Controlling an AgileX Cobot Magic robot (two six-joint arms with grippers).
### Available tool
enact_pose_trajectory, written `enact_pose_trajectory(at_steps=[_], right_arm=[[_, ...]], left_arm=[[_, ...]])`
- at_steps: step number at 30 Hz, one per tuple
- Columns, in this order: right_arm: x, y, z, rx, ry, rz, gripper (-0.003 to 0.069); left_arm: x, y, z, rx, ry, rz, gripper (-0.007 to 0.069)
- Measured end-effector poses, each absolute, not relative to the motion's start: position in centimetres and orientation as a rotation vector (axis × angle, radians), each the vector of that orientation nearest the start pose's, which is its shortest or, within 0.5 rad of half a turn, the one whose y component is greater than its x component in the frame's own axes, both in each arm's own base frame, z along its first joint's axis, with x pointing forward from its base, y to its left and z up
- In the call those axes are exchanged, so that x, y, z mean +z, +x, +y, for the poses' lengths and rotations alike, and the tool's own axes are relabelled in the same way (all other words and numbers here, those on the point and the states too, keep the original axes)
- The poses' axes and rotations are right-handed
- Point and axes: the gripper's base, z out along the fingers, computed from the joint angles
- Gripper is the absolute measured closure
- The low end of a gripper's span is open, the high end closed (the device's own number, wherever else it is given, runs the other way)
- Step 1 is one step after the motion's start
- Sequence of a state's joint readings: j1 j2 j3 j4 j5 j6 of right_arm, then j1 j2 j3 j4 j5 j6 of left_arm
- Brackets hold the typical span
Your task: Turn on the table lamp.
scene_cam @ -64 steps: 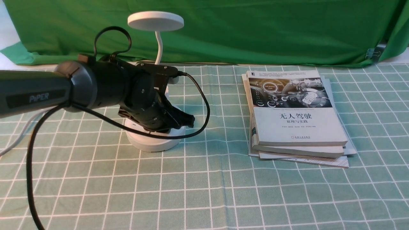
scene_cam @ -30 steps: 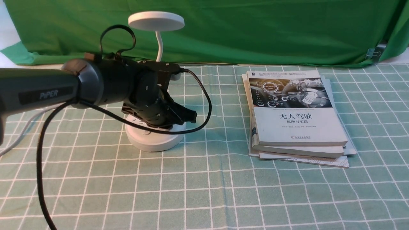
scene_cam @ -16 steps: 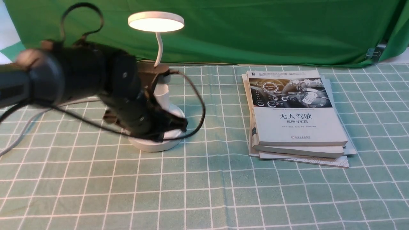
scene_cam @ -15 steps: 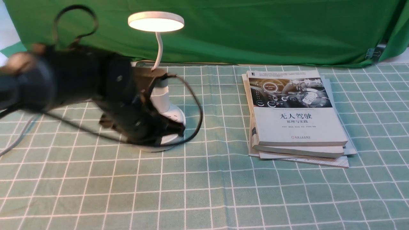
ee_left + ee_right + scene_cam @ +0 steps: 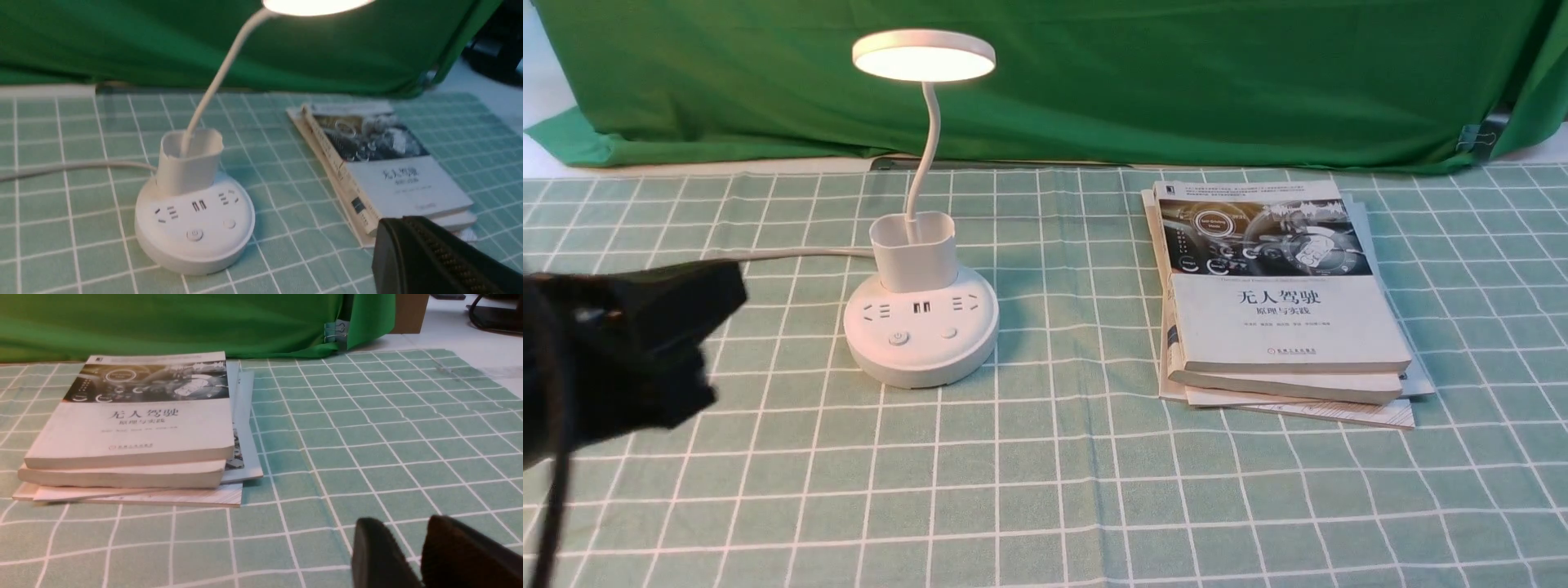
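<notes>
A stack of books (image 5: pixel 1290 318) lies on a green tablecloth (image 5: pixel 1054 490) with a white grid. The top book's cover has a dark car-dashboard picture above Chinese lettering, and thinner printed items stick out beneath the stack. Behind hangs a green curtain (image 5: pixel 1135 82), with a binder clip (image 5: pixel 1478 137) on it.

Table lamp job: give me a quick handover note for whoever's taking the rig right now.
Left gripper: shut, holding nothing, away from the lamp.
Right gripper: slightly open, empty.
Lamp: upright on the cloth, left of the books.
Done: its disc head is lit.
Left: nothing more for the task, as I judge it.
</notes>
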State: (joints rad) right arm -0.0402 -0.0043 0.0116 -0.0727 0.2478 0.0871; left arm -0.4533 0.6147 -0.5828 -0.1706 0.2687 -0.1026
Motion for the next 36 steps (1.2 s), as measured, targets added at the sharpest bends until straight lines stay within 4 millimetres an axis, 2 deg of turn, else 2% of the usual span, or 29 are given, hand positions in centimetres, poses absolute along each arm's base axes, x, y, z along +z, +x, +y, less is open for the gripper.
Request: enact_pose_trajectory(at_steps=[5,9,17,21,26,35,36], right_arm=[[18.7,5.5,-0.4,-0.033,0.062,1.737,0.0419],[18.7,5.5,-0.4,-0.033,0.062,1.737,0.0419],[18.7,5.5,-0.4,-0.033,0.062,1.736,0.0419],[18.7,5.5,-0.4,-0.033,0.062,1.735,0.0419],[18.7,5.5,-0.4,-0.033,0.062,1.736,0.0419],[18.7,5.5,-0.4,-0.033,0.062,1.736,0.042],[18.7,5.5,-0.4,-0.033,0.062,1.737,0.042]], left_arm=[[31.7,8.4,-4.5,-0.563,0.204,1.733,0.0624],[30.5,7.4,-4.1,-0.564,0.205,1.728,0.0624],[29.6,7.2,-3.9,-0.515,0.247,1.748,0.0624],[29.4,5.7,-3.2,-0.485,0.284,1.743,0.0624],[28.0,3.5,-1.4,-0.353,0.278,1.592,0.0624],[24.5,4.8,-0.6,-0.184,0.014,1.504,0.0624],[23.0,5.2,-0.4,-0.154,-0.025,1.509,0.0624]])
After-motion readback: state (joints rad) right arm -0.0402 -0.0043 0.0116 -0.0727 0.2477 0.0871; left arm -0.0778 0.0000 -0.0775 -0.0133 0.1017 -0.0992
